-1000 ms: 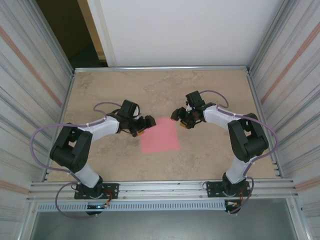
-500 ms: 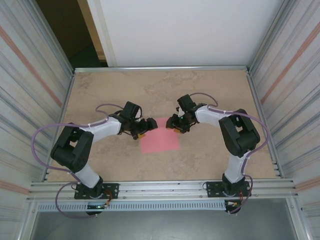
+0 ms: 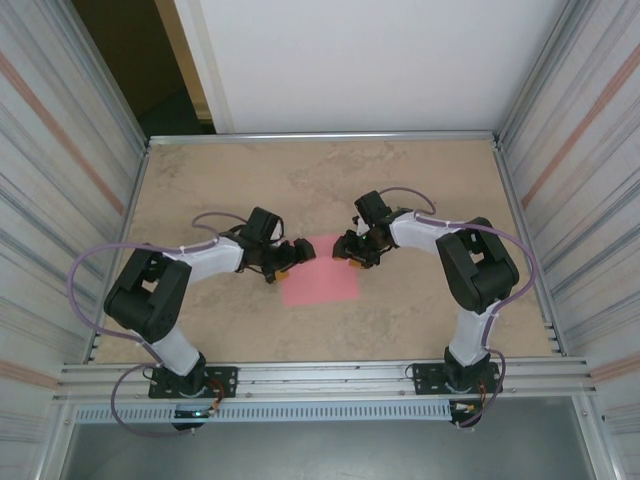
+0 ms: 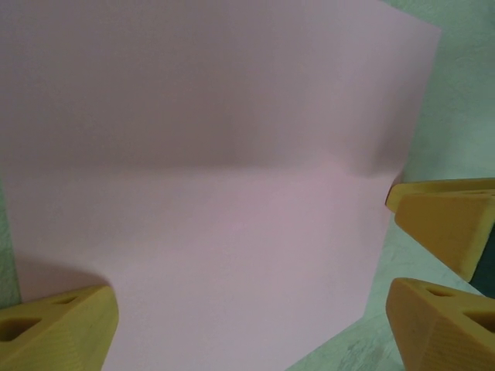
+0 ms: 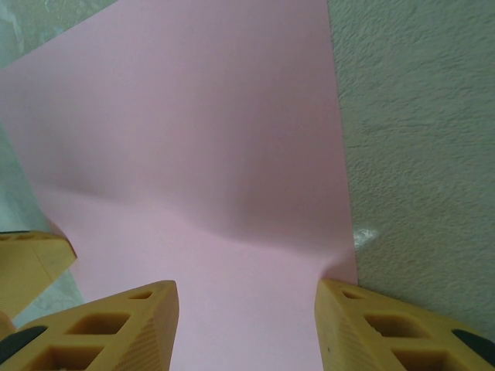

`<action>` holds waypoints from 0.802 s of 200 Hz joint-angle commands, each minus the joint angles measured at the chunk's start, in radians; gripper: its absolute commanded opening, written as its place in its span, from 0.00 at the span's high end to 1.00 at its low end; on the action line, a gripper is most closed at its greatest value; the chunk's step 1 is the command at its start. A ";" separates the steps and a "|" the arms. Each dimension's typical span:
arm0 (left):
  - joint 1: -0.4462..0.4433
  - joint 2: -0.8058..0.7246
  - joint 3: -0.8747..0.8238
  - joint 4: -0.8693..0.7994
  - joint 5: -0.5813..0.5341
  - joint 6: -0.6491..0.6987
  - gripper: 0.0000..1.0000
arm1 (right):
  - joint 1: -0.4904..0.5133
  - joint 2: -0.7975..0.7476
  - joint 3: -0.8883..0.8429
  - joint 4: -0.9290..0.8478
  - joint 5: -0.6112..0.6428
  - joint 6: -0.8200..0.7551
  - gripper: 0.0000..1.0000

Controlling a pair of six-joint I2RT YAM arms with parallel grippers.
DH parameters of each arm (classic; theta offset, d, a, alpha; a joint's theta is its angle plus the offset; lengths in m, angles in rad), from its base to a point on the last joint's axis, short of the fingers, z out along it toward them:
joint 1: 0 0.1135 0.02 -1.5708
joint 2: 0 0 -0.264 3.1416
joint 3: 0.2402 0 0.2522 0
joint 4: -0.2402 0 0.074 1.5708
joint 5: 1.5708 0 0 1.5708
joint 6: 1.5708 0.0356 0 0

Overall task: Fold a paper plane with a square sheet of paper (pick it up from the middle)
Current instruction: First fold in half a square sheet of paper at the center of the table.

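Observation:
The square sheet of paper [image 3: 322,280] is plain pink and lies near the middle of the table, its side edges under both grippers. My left gripper [image 3: 290,256] is at the middle of the sheet's left edge, open wide, with the paper [image 4: 216,154] spreading between its yellow fingers [image 4: 58,328]. My right gripper [image 3: 349,250] is at about the middle of the right edge. Its jaws stand apart over the sheet [image 5: 201,139], and the right fingertip [image 5: 371,321] touches the paper's right edge. The sheet bulges slightly just ahead of those fingers. Nothing is gripped.
The tan table [image 3: 430,320] has a metal rail along its near edge [image 3: 330,378] and corrugated walls on both sides. The two grippers are close together, each other's yellow fingers [image 4: 445,224] showing in the wrist views.
My right gripper swung left to about the middle of the sheet's right edge, jaws narrowing a little. The left gripper shifted slightly at the middle of the left edge and opened wider.

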 commanded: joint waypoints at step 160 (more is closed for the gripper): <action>-0.001 -0.062 -0.132 0.064 -0.041 -0.014 0.01 | 0.102 0.115 0.047 0.089 -0.038 0.043 0.55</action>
